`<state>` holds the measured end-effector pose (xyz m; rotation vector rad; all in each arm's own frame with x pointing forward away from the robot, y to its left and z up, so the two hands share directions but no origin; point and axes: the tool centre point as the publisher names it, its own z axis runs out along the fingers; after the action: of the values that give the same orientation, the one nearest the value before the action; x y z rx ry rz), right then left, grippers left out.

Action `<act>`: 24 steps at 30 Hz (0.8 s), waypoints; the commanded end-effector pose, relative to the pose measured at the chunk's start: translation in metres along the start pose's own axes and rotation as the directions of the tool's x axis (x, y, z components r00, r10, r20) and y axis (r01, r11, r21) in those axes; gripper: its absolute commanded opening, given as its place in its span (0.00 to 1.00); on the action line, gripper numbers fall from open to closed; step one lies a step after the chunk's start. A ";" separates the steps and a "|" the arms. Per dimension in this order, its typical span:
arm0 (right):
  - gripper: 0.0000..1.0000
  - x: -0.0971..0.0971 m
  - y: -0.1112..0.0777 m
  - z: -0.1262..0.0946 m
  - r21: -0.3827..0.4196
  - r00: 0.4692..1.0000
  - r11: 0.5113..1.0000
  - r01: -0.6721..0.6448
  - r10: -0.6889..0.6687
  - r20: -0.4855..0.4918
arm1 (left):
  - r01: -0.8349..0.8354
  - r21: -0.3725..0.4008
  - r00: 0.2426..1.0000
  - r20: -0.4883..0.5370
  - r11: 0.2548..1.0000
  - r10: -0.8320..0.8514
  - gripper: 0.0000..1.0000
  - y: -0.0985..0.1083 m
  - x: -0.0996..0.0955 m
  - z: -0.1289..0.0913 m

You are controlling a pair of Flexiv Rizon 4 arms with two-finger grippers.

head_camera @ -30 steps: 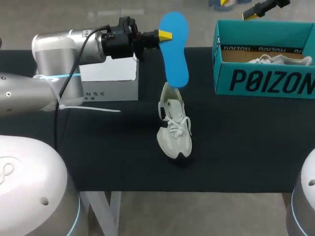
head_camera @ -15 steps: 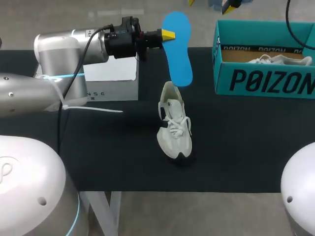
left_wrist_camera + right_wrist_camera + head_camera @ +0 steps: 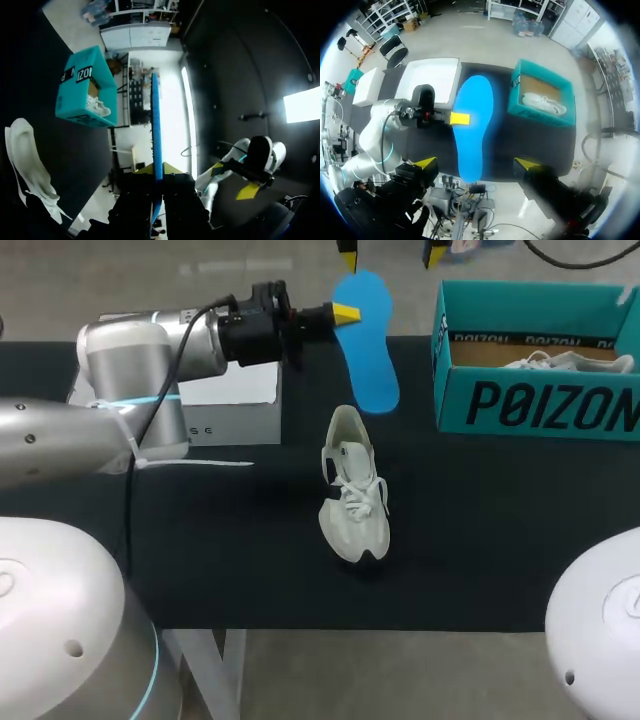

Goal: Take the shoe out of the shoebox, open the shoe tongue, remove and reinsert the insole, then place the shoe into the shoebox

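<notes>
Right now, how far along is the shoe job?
Done: white shoe sits on the table outside the teal shoebox, blue insole pulled out. In hand: left gripper is shut on the insole, holding it in the air; right gripper is open and empty. Left: reinsert the insole, put the shoe back in the shoebox.

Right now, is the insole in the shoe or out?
Out. The blue insole is held up in the left gripper, while the white shoe lies on the table.

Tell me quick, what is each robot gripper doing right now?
Left gripper: shut on the blue insole, held up above the table.
Right gripper: open, holding nothing.
</notes>
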<state>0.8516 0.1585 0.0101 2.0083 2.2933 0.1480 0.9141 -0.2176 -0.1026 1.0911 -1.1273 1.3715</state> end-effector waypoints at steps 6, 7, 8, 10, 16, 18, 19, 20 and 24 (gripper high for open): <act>1.00 0.011 0.006 0.008 0.056 0.977 0.998 -0.040 0.027 0.210 | 0.036 0.035 0.998 -0.048 0.999 -0.034 0.00 0.000 0.003 0.007; 1.00 0.010 0.006 0.010 0.057 0.977 0.997 -0.053 0.040 0.207 | 0.032 0.034 0.998 -0.049 0.999 -0.030 0.00 0.001 0.005 0.007; 1.00 0.010 0.007 0.012 0.055 0.976 0.996 -0.071 0.058 0.208 | 0.029 0.039 0.998 -0.056 0.999 -0.026 0.00 0.002 0.007 0.008; 1.00 0.007 0.008 0.015 0.052 0.974 0.992 -0.115 0.102 0.202 | 0.015 0.055 0.998 -0.061 0.998 -0.012 0.00 0.003 0.009 0.008; 1.00 -0.001 0.015 0.021 0.004 0.954 0.959 -0.285 0.283 0.101 | 0.020 0.064 0.998 -0.066 0.998 -0.016 0.00 0.002 0.011 0.006; 1.00 -0.003 0.018 0.020 -0.022 0.948 0.951 -0.307 0.308 0.076 | 0.027 0.058 0.997 -0.071 0.998 -0.023 0.00 0.003 0.010 0.006; 1.00 -0.002 0.020 0.019 -0.041 0.950 0.953 -0.300 0.303 0.075 | 0.027 0.056 0.997 -0.070 0.998 -0.023 0.00 0.003 0.010 0.007; 1.00 -0.001 0.021 0.018 -0.054 0.952 0.954 -0.296 0.299 0.068 | 0.029 0.053 0.997 -0.070 0.998 -0.025 0.00 0.003 0.010 0.007; 1.00 0.009 0.025 0.015 -0.103 0.975 0.971 -0.217 0.220 0.014 | 0.050 0.011 0.997 -0.067 0.999 -0.049 0.00 0.001 0.007 0.008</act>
<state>0.8855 0.1742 0.0007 2.2208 1.9512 0.1117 0.9077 -0.2241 -0.0915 1.0819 -1.0222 1.3935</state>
